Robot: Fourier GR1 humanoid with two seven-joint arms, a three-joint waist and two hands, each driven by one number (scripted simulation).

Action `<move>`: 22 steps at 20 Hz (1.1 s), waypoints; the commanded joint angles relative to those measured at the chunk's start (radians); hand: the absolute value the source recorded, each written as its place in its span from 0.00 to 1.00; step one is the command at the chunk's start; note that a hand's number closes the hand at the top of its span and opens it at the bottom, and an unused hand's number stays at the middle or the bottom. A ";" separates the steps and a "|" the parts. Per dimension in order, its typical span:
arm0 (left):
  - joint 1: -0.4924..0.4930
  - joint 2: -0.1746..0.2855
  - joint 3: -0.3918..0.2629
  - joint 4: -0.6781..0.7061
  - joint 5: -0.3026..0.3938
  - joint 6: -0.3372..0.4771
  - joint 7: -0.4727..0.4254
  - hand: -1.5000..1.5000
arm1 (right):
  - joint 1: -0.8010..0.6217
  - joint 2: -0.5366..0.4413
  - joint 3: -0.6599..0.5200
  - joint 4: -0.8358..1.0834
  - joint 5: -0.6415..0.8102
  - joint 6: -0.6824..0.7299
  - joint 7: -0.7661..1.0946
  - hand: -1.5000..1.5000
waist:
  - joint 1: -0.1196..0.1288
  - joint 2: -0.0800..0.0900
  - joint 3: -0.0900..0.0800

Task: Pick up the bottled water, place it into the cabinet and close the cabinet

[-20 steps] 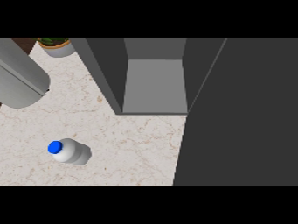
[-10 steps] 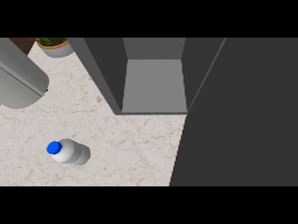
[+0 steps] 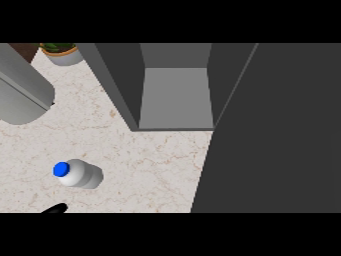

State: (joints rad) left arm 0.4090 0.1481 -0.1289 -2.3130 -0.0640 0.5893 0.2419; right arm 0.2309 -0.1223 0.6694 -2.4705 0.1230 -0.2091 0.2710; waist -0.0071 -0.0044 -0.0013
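The bottled water [image 3: 78,174] stands upright on the marble counter [image 3: 151,165], white with a blue cap, at the lower left. The grey cabinet [image 3: 174,95] is open at the top middle and its inside looks bare. Its dark door [image 3: 291,135] swings out and fills the right side. Only a black sliver of my left hand [image 3: 55,209] shows at the lower edge, just below the bottle and apart from it. My right hand is out of sight.
A thick grey cylinder [image 3: 10,85] slants across the upper left corner. A small potted plant [image 3: 62,52] stands at the back left beside the cabinet. The counter's left edge runs near the bottle, with dark floor beyond.
A black sliver of my left hand has come into view at the lower left edge. The bottle and the cabinet have not moved.
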 commanded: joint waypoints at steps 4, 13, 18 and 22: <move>0.003 -0.049 0.021 0.190 0.063 -0.051 -0.182 0.00 | -0.030 -0.023 0.002 -0.083 0.110 -0.033 0.070 0.00 | 0.005 0.001 0.000; -0.025 -0.066 0.092 0.405 0.155 -0.141 -0.330 0.00 | -0.033 -0.049 0.075 -0.121 0.171 -0.087 0.105 0.00 | 0.003 0.000 -0.001; -0.120 -0.086 0.122 0.554 0.177 -0.167 -0.395 0.00 | -0.090 -0.066 0.036 -0.127 0.153 -0.092 0.148 0.00 | 0.000 0.002 0.000; -0.129 -0.133 0.127 0.715 0.205 -0.214 -0.549 0.00 | -0.039 -0.078 0.141 -0.106 0.213 -0.130 0.091 0.00 | -0.008 -0.001 -0.001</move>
State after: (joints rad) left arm 0.3004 0.0399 -0.0196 -1.7137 0.1133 0.4118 -0.2113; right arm 0.1521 -0.1810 0.7111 -2.4726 0.1489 -0.3163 0.3266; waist -0.0093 -0.0035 -0.0016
